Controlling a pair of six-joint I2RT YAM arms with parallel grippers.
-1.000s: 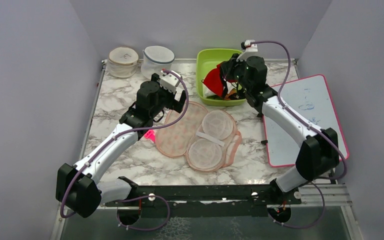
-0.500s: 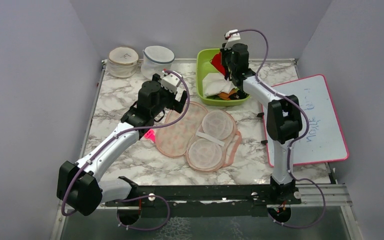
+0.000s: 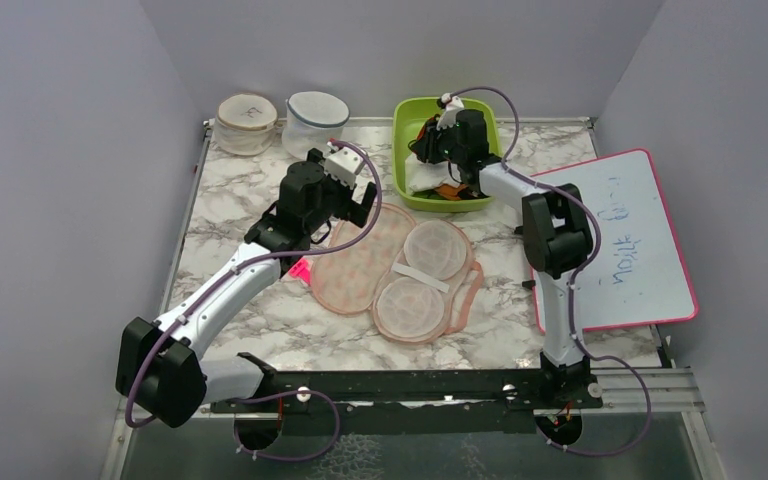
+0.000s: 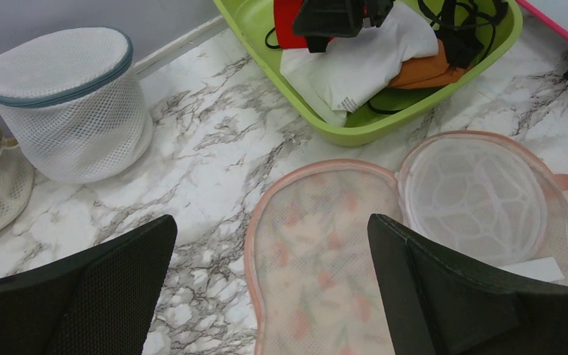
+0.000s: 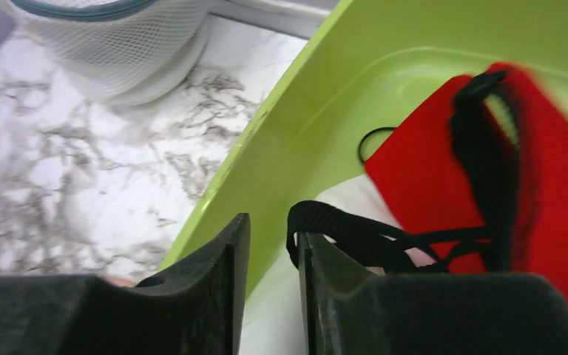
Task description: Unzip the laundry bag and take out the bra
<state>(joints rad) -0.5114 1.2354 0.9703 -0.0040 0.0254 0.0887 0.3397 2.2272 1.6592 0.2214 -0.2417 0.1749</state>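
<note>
Bra (image 5: 429, 192) just beyond right end effector (image 5: 272, 240).

Peach laundry bag (image 3: 395, 272) lies open, flat; red bra (image 5: 414, 177) (black-strapped) in green bin (image 5: 318, 133).

In the green bin (image 5: 318, 103), the bra (image 5: 414, 185) is blurred and edge-cropped; whether the right pincer (image 5: 269, 222) nips its strap (image 5: 318, 208) is unclear.

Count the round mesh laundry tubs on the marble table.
2, both at the far left corner: a cream mesh tub, and a white teal-rimmed mesh tub beside it.
</note>
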